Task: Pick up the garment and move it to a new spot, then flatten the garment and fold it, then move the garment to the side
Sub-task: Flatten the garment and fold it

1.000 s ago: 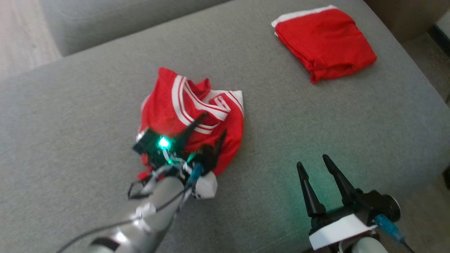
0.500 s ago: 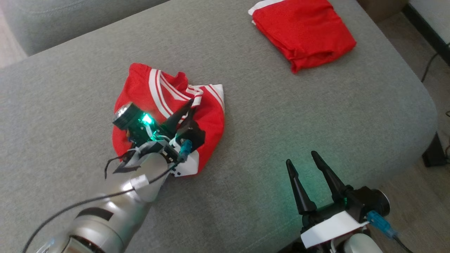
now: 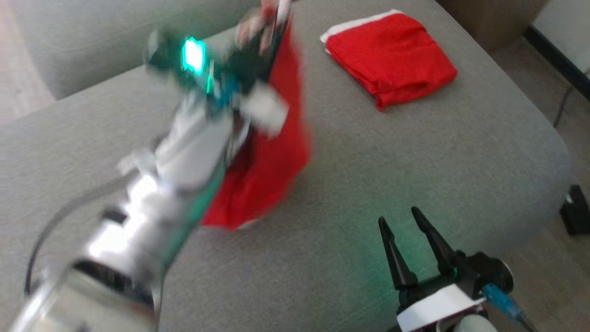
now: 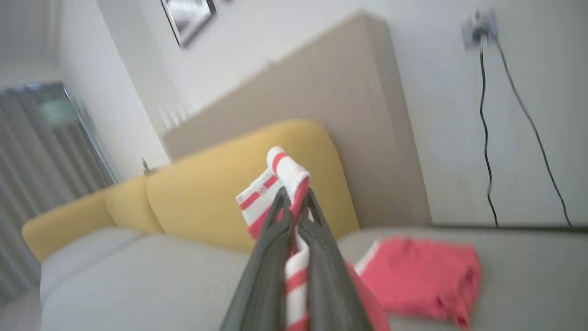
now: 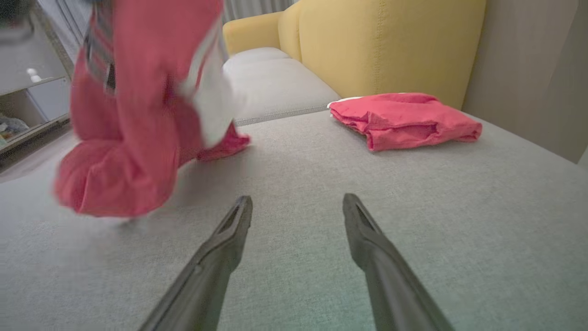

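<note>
Two red garments, one grey cushion (image 3: pixel 368 161). At left my left claw (image 4: pixel 294 197), arm raised high, pinches the striped garment (image 3: pixel 267 166), which hangs over the cushion. The cushion's middle lies bare. The folded garment (image 3: pixel 392 55) lies near the far right edge. My right claw (image 3: pixel 397 214) rests low, spread and empty.

Soft cloth garment (image 3: pixel 272 175), matt woven sofa (image 3: pixel 368 175)

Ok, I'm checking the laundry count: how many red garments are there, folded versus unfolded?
Folded plain red fabric garment on the grey upholstered seat: 1
Unfolded red fabric garment with white stripes, gripped by the left gripper: 1
Total: 2
</note>
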Controlling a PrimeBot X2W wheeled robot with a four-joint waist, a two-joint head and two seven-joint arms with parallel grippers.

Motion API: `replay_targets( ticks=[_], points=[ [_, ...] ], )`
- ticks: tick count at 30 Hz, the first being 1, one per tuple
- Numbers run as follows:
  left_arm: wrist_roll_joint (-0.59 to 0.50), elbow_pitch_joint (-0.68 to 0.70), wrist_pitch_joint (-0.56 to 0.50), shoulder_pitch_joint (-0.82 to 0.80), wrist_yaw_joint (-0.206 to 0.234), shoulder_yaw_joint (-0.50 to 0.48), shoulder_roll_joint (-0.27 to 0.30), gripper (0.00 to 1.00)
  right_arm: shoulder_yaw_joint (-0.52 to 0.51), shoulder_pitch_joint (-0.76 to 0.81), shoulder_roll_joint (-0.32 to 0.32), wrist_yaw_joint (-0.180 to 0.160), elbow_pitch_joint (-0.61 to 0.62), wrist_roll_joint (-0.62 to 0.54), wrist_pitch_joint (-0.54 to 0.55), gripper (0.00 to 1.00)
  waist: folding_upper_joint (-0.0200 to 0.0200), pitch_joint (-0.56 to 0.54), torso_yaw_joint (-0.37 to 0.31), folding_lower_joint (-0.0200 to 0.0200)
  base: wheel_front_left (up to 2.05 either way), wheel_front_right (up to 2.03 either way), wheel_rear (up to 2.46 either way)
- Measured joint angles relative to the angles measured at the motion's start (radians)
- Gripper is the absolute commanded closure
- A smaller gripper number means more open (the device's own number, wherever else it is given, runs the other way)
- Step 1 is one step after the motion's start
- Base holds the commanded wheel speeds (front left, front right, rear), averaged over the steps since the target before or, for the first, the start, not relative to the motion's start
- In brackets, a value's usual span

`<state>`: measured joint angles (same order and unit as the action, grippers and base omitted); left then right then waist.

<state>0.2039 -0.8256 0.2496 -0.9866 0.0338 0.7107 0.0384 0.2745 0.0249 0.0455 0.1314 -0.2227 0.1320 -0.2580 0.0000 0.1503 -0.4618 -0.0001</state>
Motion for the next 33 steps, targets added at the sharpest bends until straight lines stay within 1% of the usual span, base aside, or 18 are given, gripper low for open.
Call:
replay_targets(
  ticks=[2,4,5,8,10,12,14,17,20,23,26,27,28,29,31,33],
  points=[
    [0.033,0.094,0.003,-0.08,-0.001,-0.046,-0.008,1.0,0.001,0.015,0.0,0.0,-0.002,0.0,0.0,0.0,0.0,-0.014,0.02,0.0001,0.0,0.0,0.0],
    [0.099,0.177,0.007,-0.147,-0.003,-0.132,-0.016,1.0,0.002,0.024,0.0,0.0,-0.004,0.0,0.0,0.0,0.0,-0.029,0.042,0.0,0.0,0.0,0.0],
    [0.13,0.214,0.007,-0.17,0.003,-0.177,-0.019,1.0,0.001,0.027,0.0,0.0,-0.005,0.0,0.0,0.0,0.0,-0.037,0.054,0.0,0.0,0.0,0.0],
    [0.15,0.331,0.009,-0.189,0.046,-0.303,-0.008,1.0,-0.01,0.03,0.0,0.0,-0.006,0.0,0.0,0.0,0.0,-0.057,0.096,0.0,0.0,0.0,0.0],
    [0.136,0.402,0.01,-0.143,0.071,-0.351,0.014,1.0,-0.02,0.031,0.0,0.0,-0.007,-0.002,0.0,0.0,0.0,-0.069,0.127,-0.0001,0.0,0.0,0.0],
    [0.138,0.447,0.013,-0.029,0.081,-0.394,0.019,1.0,-0.029,0.034,0.0,0.0,-0.008,-0.002,0.0,0.0,0.0,-0.079,0.164,-0.0001,0.0,0.0,0.0],
    [0.156,0.464,0.013,0.137,0.083,-0.425,0.014,1.0,-0.034,0.045,0.0,0.0,-0.01,-0.012,0.0,0.0,0.0,-0.085,0.204,0.0,0.0,0.0,0.0],
    [0.236,0.427,0.008,0.422,0.08,-0.471,0.006,1.0,-0.037,0.06,0.0,0.0,-0.019,-0.033,0.0,0.0,0.0,-0.091,0.271,0.0,0.0,0.0,0.0],
    [0.266,0.364,0.007,0.655,0.08,-0.513,0.005,1.0,-0.043,0.06,0.0,0.0,-0.018,-0.049,0.0,0.0,0.0,-0.092,0.338,0.0,0.0,0.0,0.0],
    [0.317,0.333,0.006,0.8,0.08,-0.546,0.007,1.0,-0.048,0.055,0.0,0.0,-0.019,-0.063,0.0,0.0,0.0,-0.088,0.399,0.0,0.0,0.0,0.0],
    [0.387,0.367,0.006,0.862,0.079,-0.543,0.008,1.0,-0.057,0.044,0.0,0.0,-0.021,-0.071,0.0,0.0,0.0,-0.081,0.447,0.0,0.0,0.0,0.0],
    [0.393,0.386,0.006,0.873,0.073,-0.531,0.007,0.86,-0.06,0.043,0.0,0.0,-0.021,-0.071,0.0,0.0,0.0,-0.079,0.461,0.0001,0.0,0.0,0.0],
    [0.389,0.404,0.006,0.883,0.064,-0.511,0.008,0.56,-0.06,0.044,0.0,0.0,-0.022,-0.071,0.0,0.0,0.0,-0.078,0.474,0.0001,0.0,0.0,0.0],
    [0.373,0.42,0.006,0.893,0.062,-0.495,0.008,0.0,-0.059,0.045,0.0,0.0,-0.023,-0.071,0.0,0.0,0.0,-0.077,0.486,0.0001,0.0,0.0,0.0],
    [0.295,0.455,0.006,0.913,0.067,-0.484,0.006,0.0,-0.052,0.046,0.0,0.0,-0.025,-0.07,0.0,0.0,0.0,-0.075,0.505,0.0001,0.0,0.0,0.0],
    [0.174,0.5,0.006,0.928,0.087,-0.486,0.011,0.0,-0.048,0.046,0.0,0.0,-0.025,-0.07,0.0,0.0,0.0,-0.074,0.515,0.0001,0.0,0.0,0.0]
  ],
)
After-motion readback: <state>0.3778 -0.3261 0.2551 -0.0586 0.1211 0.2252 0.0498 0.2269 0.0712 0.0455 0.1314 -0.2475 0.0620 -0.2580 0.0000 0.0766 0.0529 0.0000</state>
